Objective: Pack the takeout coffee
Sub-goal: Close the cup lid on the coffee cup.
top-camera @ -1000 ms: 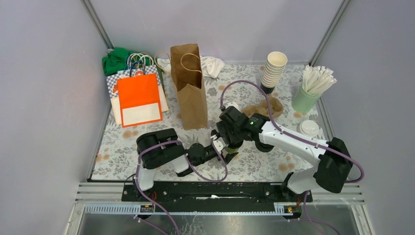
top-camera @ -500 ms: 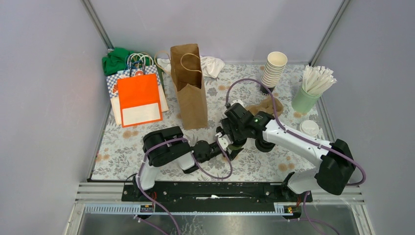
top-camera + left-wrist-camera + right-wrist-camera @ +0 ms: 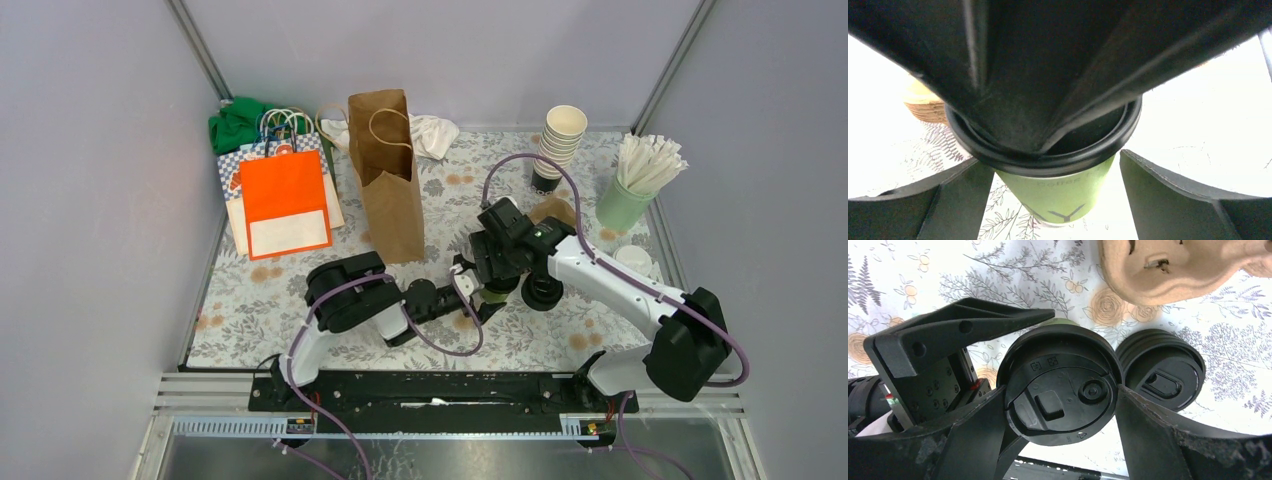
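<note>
A takeout coffee cup, green with a black lid, stands upright at the table's middle. My right gripper reaches down over it and is shut on the lid's rim, one finger on each side. From the left, my left gripper straddles the cup's body, open, with a gap at both fingers. Just right of it stands a stack of black cup lids, seen from above.
An upright brown paper bag stands open behind and left. Flat bags, one of them orange, lie far left. A cardboard cup carrier lies behind the cup. At the back right are a cream cup stack, a pale green cup of sticks and a white lid.
Both grippers and the cup between them have shifted right and a little back, toward the stack of lids. The left arm has stretched out further.
</note>
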Action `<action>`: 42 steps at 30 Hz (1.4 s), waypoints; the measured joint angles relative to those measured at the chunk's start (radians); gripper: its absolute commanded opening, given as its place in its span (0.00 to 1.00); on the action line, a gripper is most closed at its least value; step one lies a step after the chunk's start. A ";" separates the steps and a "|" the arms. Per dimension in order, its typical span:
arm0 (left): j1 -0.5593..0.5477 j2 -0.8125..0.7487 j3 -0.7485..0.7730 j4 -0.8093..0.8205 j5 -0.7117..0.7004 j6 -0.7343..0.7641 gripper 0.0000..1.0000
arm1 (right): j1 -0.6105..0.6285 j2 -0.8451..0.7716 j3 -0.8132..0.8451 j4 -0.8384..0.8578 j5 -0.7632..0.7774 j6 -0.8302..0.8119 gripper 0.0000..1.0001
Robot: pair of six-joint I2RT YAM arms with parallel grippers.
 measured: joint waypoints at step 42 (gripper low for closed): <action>0.019 0.103 0.123 0.008 0.123 -0.024 0.68 | -0.056 -0.061 -0.029 -0.057 0.048 0.013 1.00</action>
